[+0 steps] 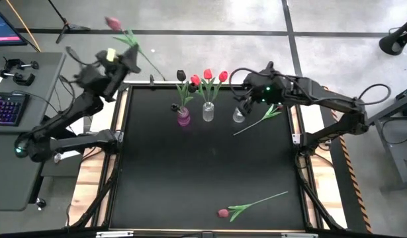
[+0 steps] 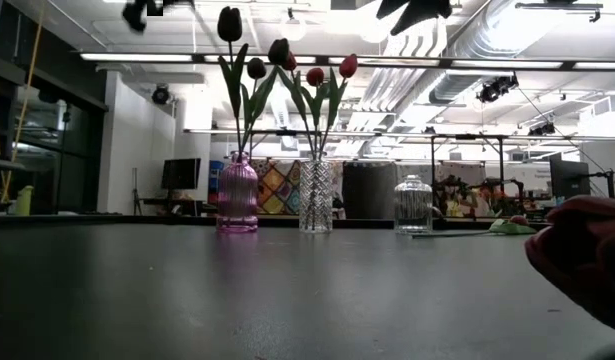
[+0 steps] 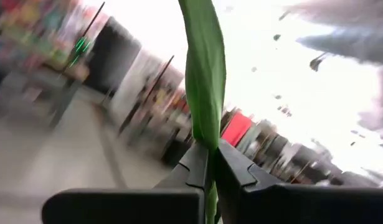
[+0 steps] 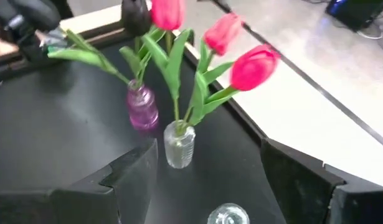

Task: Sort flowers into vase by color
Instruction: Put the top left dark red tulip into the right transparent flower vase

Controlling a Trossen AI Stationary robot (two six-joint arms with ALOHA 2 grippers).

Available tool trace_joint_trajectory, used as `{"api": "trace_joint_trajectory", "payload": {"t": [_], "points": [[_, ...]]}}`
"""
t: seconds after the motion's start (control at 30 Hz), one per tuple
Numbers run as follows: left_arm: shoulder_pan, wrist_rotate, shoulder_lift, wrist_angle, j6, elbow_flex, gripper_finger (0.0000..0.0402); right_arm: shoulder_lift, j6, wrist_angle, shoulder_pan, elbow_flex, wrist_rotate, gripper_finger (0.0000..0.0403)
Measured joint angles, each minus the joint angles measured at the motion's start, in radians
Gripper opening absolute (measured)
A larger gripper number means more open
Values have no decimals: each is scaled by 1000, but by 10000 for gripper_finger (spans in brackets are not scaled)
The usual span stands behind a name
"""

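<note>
My left gripper (image 1: 132, 58) is raised over the table's far left corner, shut on a pink tulip (image 1: 114, 24). My right gripper (image 4: 210, 180) hovers open above the empty clear vase (image 4: 228, 216), touching nothing. That empty vase (image 1: 238, 116) is the rightmost of three in a row at the far edge. The purple vase (image 1: 183, 118) holds dark tulips (image 2: 230, 24), and the middle clear vase (image 1: 208, 112) holds red tulips (image 1: 208, 75). One tulip (image 1: 259, 119) lies flat on the table beside the empty vase. A pink tulip (image 1: 223, 213) lies near the near edge. My left gripper pinches the pink tulip between its two fingers at a green leaf along the stem (image 3: 207, 146). The leaf rises out from between the shut fingers (image 3: 194, 165). The flower is lifted clear of the table, its head (image 1: 114, 24) toward the far left and its stem end (image 1: 162, 75) toward the vases.
The black table top (image 1: 190, 172) is bare between the vase row and the near tulip. A side desk with a keyboard (image 1: 6, 108) stands to the left. In the low view the near tulip's head (image 2: 587, 255) looms blurred at the right.
</note>
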Motion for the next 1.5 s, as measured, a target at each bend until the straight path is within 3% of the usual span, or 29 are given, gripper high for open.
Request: {"api": "trace_joint_trajectory", "payload": {"t": [0.27, 0.53, 0.87, 1.17, 1.5], "points": [[-149, 13, 179, 172, 245, 286, 0, -49, 24, 75, 0, 0, -6, 271], [-252, 202, 490, 233, 291, 537, 0, -106, -49, 357, 0, 0, -133, 271], [-373, 221, 762, 431, 203, 598, 0, -230, -140, 604, 0, 0, -214, 271], [-437, 252, 945, 481, 267, 602, 0, -268, -150, 596, 0, 0, -214, 271], [-433, 185, 1169, 582, 329, 602, 0, -265, -149, 558, 0, 0, -187, 271]]}}
